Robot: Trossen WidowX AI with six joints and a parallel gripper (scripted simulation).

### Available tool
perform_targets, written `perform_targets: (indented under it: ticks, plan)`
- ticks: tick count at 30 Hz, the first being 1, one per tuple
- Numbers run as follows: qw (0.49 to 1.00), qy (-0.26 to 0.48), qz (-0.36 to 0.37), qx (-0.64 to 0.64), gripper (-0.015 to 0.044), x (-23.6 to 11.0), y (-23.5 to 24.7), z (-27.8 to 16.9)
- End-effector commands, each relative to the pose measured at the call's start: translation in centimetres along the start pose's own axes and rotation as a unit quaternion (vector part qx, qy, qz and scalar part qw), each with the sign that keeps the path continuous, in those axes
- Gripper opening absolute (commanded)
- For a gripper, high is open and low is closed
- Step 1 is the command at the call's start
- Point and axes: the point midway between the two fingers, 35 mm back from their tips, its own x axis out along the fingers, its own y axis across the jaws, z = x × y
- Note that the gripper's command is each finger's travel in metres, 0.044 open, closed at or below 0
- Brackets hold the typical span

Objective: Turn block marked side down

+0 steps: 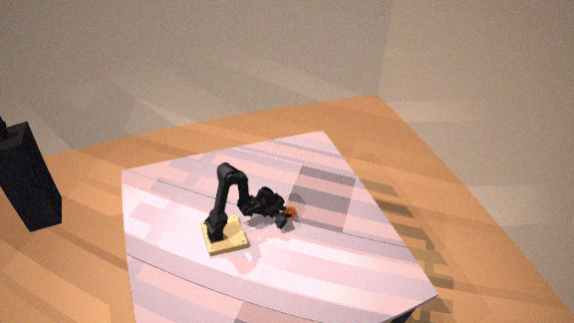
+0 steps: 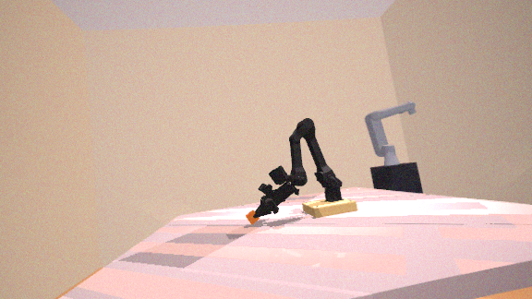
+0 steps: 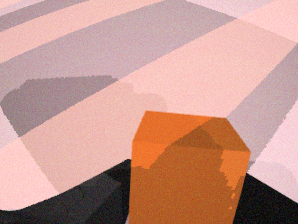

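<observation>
The orange block (image 1: 291,211) (image 2: 251,217) (image 3: 182,176) is held between my gripper's fingers (image 1: 288,215) (image 2: 255,216). The arm reaches low and tilted over the table, so the block hangs just above or at the pink striped table top (image 1: 319,259) (image 2: 369,249) (image 3: 100,63). In the wrist view the block fills the lower middle, with the dark fingers on both sides of it. I see no mark on the faces that show. The gripper is shut on the block.
The arm stands on a tan base plate (image 1: 225,237) (image 2: 330,207) near the table's middle. A dark pedestal (image 1: 25,179) (image 2: 396,177) with a grey arm (image 2: 383,129) stands off the table. An orange wooden floor (image 1: 448,199) surrounds the table.
</observation>
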Motion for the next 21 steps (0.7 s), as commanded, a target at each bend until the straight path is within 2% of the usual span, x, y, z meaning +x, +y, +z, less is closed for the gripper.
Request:
perform_targets:
  ticks: [1, 7, 21]
  plan:
    - [1.000, -0.002, -0.002, -0.002, 0.0000, -0.08, -0.06, -0.01]
    - [1.000, -0.002, -0.002, -0.002, 0.0000, -0.08, -0.06, -0.01]
    - [1.000, -0.002, -0.002, -0.002, 0.0368, -0.08, -0.06, -0.01]
